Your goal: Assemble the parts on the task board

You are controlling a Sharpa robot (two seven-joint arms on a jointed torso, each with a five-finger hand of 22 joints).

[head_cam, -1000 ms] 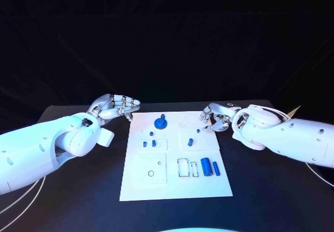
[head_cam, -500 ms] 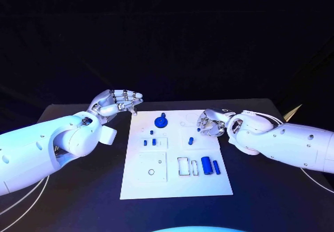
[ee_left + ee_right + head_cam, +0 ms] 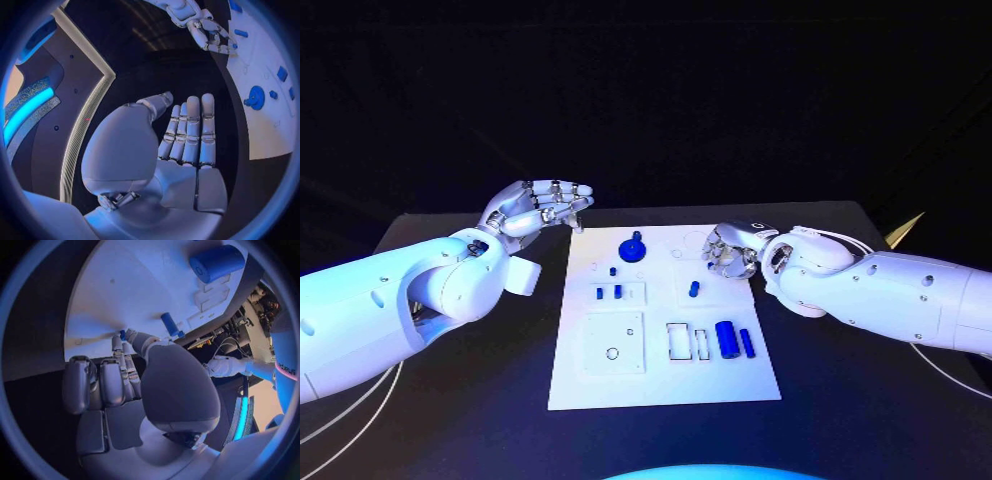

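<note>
My right hand [image 3: 733,250], right of centre, curls at the white board [image 3: 661,375]'s upper right edge, pinching a small blue peg [image 3: 122,333]. My left hand [image 3: 538,210], upper left, is released and hovers off the board. The peg could slip from so light a pinch. No readable writing.

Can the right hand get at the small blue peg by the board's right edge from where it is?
Probably yes. The right hand has its thumb and fingertips at the small blue peg, with no gap between them; nothing is seen blocking it. Whether it already holds something, I cannot tell.
</note>
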